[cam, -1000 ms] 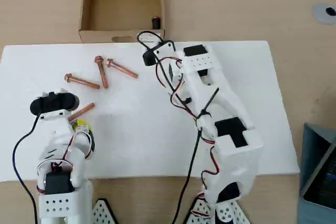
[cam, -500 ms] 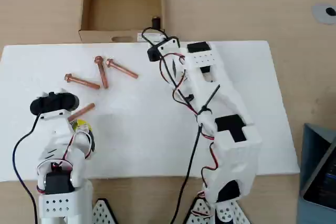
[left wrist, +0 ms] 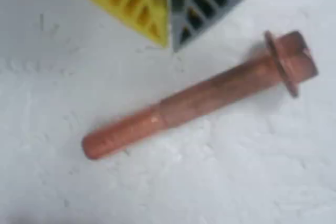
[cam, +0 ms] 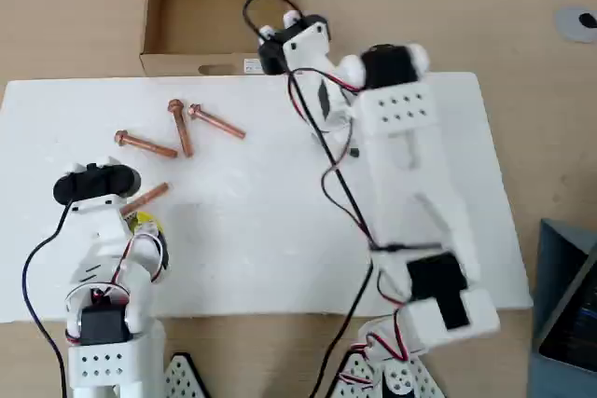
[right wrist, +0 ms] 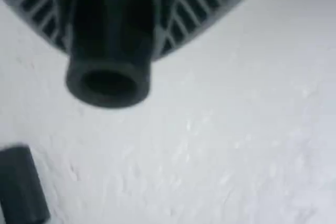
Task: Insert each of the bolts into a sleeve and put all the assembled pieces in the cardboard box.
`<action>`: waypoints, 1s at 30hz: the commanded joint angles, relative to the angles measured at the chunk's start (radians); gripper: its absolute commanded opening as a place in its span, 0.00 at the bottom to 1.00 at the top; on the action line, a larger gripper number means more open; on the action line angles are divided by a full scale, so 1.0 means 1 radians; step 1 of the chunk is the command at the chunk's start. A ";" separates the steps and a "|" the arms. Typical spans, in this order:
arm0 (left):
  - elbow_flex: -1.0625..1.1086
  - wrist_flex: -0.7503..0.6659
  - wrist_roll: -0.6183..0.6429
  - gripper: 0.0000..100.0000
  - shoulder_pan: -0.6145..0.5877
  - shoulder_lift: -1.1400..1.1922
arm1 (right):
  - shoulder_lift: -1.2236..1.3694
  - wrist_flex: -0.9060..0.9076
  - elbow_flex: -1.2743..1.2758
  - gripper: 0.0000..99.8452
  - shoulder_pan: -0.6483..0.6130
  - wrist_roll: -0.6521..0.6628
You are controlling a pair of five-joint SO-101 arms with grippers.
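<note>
**Right hand holds a sleeve near the box; left hand is closed beside a bolt**

High view: On the table (cam: pixel 522 34) lies a white sheet (cam: pixel 280 230). The cardboard box (cam: pixel 216 64) stands open at the far edge of the sheet, left of the middle. Three bolts (cam: pixel 179 126) lie close together on the far left part of the sheet. A fourth bolt (cam: pixel 146 198) lies apart from them, nearer, just beside the front of the left arm (cam: pixel 107 258). This arm stands at the near left. The right arm (cam: pixel 410 156) is stretched far over the sheet, and its wrist is at the near right corner of the box.

Left wrist view: The left hand (left wrist: pixel 169 32) is narrow. Its yellow and grey fingertips meet and hold nothing. The fourth bolt (left wrist: pixel 194 98) lies flat on the white sheet just beside the tips, and I see no contact with them.

Right wrist view: The right hand (right wrist: pixel 114 30) is closed on a black sleeve (right wrist: pixel 107 85). The open end of the sleeve points away from the hand, above the sheet. A second sleeve (right wrist: pixel 21 190), also black, rests on the sheet a little aside.
</note>
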 commanded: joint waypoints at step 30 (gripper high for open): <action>-0.638 0.103 0.000 0.00 0.015 0.472 | -0.966 -0.034 0.676 0.01 0.415 -0.330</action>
